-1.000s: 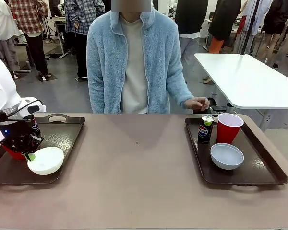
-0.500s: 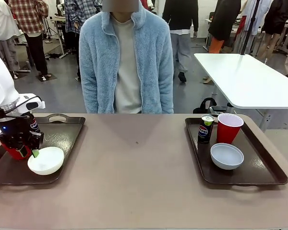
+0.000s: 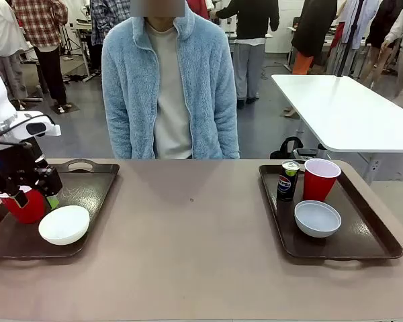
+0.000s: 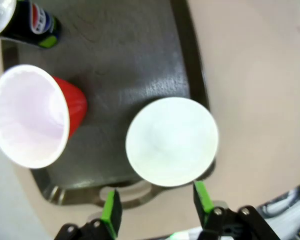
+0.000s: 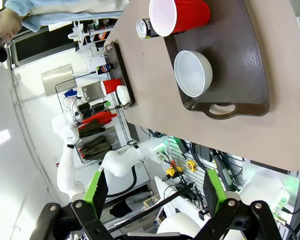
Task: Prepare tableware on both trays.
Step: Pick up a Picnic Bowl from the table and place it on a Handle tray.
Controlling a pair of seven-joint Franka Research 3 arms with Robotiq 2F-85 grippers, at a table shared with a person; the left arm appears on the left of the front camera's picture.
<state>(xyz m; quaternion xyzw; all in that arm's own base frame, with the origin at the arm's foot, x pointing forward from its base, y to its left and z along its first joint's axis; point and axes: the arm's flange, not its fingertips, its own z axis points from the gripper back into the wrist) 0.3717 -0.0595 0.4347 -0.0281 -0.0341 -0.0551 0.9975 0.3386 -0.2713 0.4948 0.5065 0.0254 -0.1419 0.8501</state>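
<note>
The left tray (image 3: 87, 184) already holds a red cup (image 3: 23, 206), a cream bowl (image 3: 64, 224) and a dark can (image 4: 25, 22). The right tray (image 3: 373, 231) holds its own cup, bowl and can. The left end effector (image 3: 32, 194) hangs above the cup, spread wide and empty. It should go straight up and bump nothing. A second ago it sat lower, by the bowl; now it has risen. The right end effector (image 5: 154, 192) is spread too, high above the worktop (image 3: 195, 255).
</note>
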